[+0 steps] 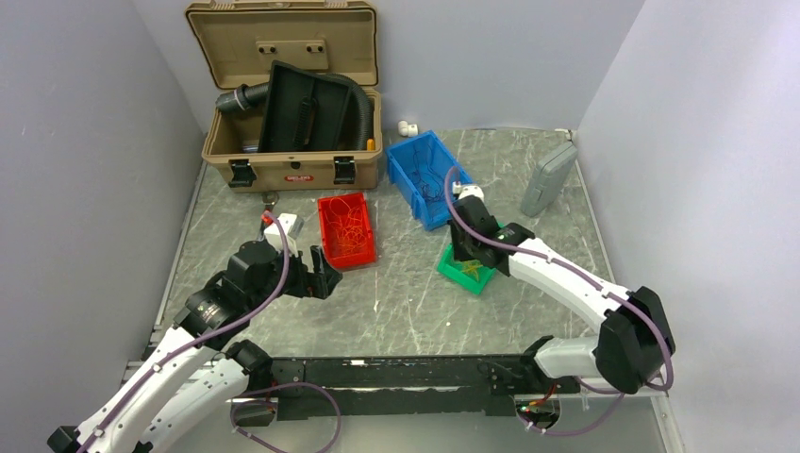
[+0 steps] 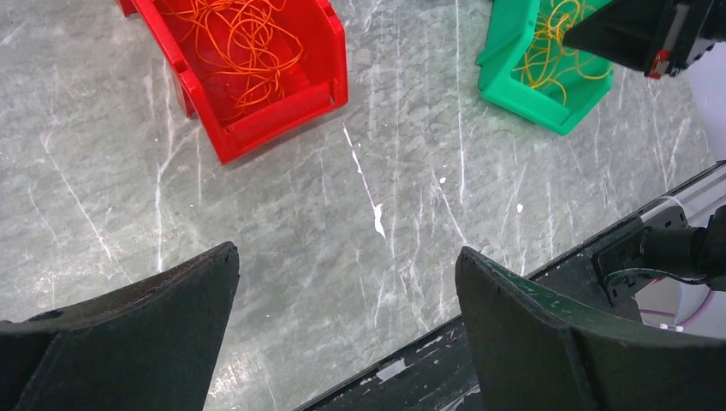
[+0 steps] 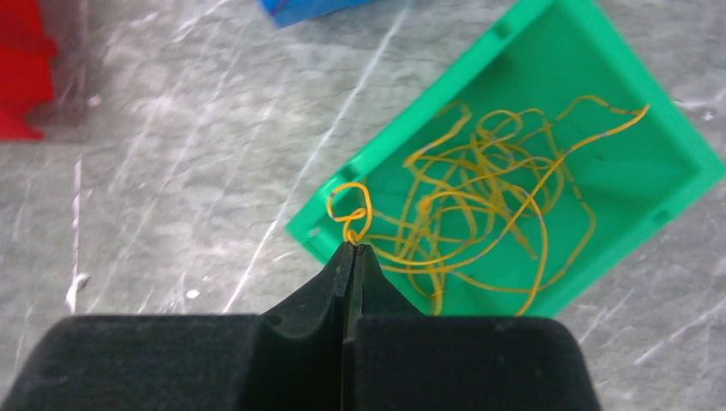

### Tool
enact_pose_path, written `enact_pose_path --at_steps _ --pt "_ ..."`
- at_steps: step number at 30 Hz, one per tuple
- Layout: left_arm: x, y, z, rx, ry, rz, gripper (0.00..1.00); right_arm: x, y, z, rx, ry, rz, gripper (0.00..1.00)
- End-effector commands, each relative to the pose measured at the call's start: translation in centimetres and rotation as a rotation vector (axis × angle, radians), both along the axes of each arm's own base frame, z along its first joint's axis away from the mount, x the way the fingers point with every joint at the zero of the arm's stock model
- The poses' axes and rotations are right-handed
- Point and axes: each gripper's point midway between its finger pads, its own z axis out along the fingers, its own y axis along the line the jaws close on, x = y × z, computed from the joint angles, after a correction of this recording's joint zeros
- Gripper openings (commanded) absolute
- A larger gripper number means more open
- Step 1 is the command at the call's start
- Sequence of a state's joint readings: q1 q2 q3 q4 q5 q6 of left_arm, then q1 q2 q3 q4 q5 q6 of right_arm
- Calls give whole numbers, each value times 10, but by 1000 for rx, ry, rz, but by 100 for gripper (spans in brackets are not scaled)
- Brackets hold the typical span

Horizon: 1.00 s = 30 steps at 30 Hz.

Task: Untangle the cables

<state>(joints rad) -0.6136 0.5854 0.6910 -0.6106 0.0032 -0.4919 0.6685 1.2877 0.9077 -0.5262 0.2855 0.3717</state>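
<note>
We log right claw (image 3: 353, 250) pinching a loop of cables (image 3: 425, 205) at green bin (image 3: 599, 60) rim; left claw (image 2: 347, 257) spread wide above counter (image 2: 282, 214).

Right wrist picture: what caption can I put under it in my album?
The right gripper pinches a loop of the tangled yellow cables at the edge of the green bin.

Table (image 1: 406, 302): grey marbled top with white scratches, fills the centre of the frame. Plain pale grey walls on three sides: left wall (image 1: 85, 142), back wall (image 1: 491, 57), right wall (image 1: 708, 142). Open tan case (image 1: 283, 38) upper left, near back wall. Light even.
</note>
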Motion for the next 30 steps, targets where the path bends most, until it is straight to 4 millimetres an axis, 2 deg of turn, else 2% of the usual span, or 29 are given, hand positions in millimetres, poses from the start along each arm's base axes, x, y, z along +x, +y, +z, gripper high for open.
enact_pose_path --at_steps 1,6,10,12,14,16,17,18,19,20,23,25,29,30 --pt "4 -2 16 -24 -39 2 99 11 -34 -8 39 10 -134 0" --pt "5 -2 14 -20 -38 2 99 30 -62 -43 97 44 -263 0" --pt "7 -4 11 -15 -31 0 99 42 -59 -77 60 128 -291 0" --pt "7 -4 9 -15 -26 2 99 48 -57 -80 62 134 -303 0" --pt "8 -4 6 -15 -25 3 99 53 -56 -73 70 113 -316 0" --pt "10 -3 3 -10 -26 16 99 58 -57 -57 73 80 -324 1" --pt "12 -1 2 -4 -28 30 99 60 -58 -47 75 61 -328 4" --pt "12 -1 1 -3 -27 30 99 61 -59 -36 74 44 -328 11" --pt "13 -2 0 -3 -26 30 99 63 -61 -25 72 24 -330 24" --pt "13 -2 -1 -2 -23 32 99 63 -63 -14 74 9 -328 33" --pt "16 -2 -2 2 -27 39 99 57 -67 13 73 -27 -319 46" --pt "20 1 -1 13 -35 57 99 52 -68 31 93 -54 -309 58" --pt "27 9 -1 44 -47 105 99 38 -64 58 179 -127 -266 90" --pt "28 11 -1 49 -48 119 99 34 -64 64 196 -150 -255 93"
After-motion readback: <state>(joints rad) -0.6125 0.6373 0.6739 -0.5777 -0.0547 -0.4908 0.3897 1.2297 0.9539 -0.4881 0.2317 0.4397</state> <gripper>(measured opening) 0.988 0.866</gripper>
